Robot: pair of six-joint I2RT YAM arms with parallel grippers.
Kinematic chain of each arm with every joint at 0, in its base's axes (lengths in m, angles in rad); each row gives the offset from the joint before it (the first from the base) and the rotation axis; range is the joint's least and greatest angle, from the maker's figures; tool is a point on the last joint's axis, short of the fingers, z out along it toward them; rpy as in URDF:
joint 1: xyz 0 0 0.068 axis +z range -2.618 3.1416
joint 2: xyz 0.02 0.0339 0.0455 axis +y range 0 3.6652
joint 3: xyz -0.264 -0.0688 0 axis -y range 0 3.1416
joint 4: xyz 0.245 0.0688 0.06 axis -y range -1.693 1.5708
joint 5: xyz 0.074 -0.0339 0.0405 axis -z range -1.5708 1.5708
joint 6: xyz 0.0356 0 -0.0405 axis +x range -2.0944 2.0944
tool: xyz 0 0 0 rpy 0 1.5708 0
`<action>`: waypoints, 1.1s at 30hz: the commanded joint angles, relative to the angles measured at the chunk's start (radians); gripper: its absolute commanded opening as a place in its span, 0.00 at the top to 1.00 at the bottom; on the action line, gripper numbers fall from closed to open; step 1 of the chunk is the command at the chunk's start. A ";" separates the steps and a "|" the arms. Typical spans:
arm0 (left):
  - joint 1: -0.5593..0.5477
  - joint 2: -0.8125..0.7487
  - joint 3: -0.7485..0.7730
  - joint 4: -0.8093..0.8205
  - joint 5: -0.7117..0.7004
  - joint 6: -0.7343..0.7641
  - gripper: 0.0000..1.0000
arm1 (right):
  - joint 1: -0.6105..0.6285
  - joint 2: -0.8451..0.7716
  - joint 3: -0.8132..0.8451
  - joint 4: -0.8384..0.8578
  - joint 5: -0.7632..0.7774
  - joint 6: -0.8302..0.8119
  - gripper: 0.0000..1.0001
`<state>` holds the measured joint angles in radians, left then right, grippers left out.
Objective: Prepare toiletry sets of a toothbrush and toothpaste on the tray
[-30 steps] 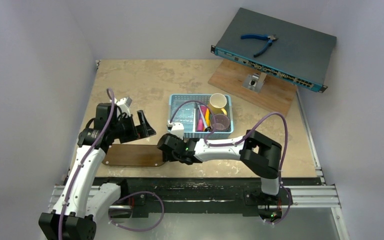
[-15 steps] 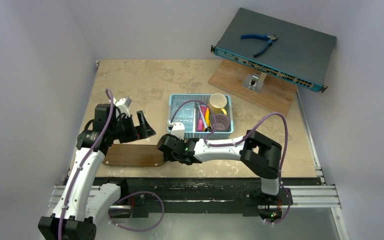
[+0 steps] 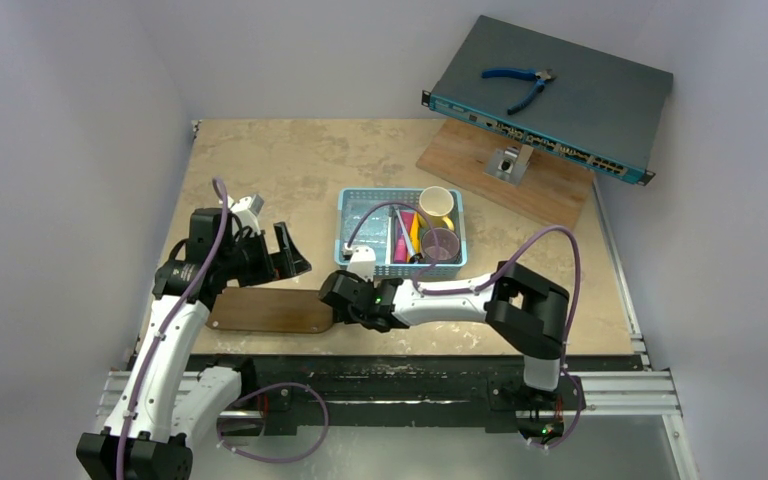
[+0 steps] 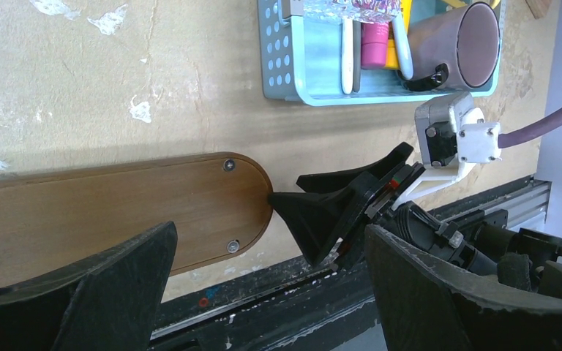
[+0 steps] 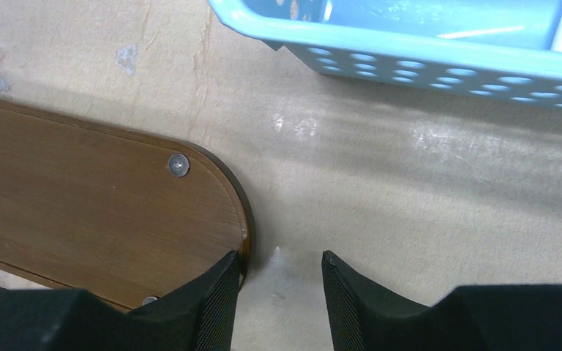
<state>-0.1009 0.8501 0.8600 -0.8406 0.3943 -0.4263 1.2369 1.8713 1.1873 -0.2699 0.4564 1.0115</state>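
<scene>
I have one tray point(image 3: 265, 311), lying flat along the table's near edge with nothing on it. The set parts all sit in the basket point(image 4: 282, 58), just behind the tray's right end.

In the basket I count one pink tube point(image 4: 373, 45) and one yellow tube point(image 4: 405, 14), side by side. One pale brush point(image 4: 347, 51) lies left of the pink tube. A second pale stick point(image 4: 402, 55) leans against the purple cup point(image 4: 457, 44), and I take it for the other brush but can't be sure. There are two cups, the purple one and a cream one point(image 3: 436, 203).

The tubes look soft and light, so a hard squeeze would probably buckle them. I'd pinch each across its thicker body, gently. The brushes look stiff, thin and slick, and they're packed tight among the other things. I'd take one across the handle at whatever end stands clear. The tray looks rigid and sits flush on the table, so I'd nudge it by its rounded end, not try to lift it.

My right gripper point(image 5: 278, 289) sits low at that rounded end. Its jaws are partly apart over bare table, with one finger against the tray's rim, and it's pinching nothing. My left gripper point(image 3: 288, 255) hangs above the tray's far edge, spread wide and empty.
</scene>
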 commanded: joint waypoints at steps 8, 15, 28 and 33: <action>-0.004 -0.008 0.011 0.004 0.002 0.015 0.00 | -0.001 -0.061 -0.089 -0.136 0.097 0.015 0.55; -0.004 -0.013 0.010 0.002 -0.003 0.015 0.00 | -0.005 -0.117 -0.169 -0.163 0.128 0.039 0.55; -0.003 -0.014 0.009 0.003 -0.001 0.014 0.00 | -0.021 -0.244 -0.347 -0.222 0.157 0.121 0.55; -0.004 -0.012 0.008 0.001 0.001 0.017 0.00 | -0.032 -0.301 -0.396 -0.258 0.178 0.141 0.55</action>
<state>-0.1009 0.8501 0.8600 -0.8509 0.3931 -0.4263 1.2190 1.5986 0.8509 -0.3885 0.5873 1.1206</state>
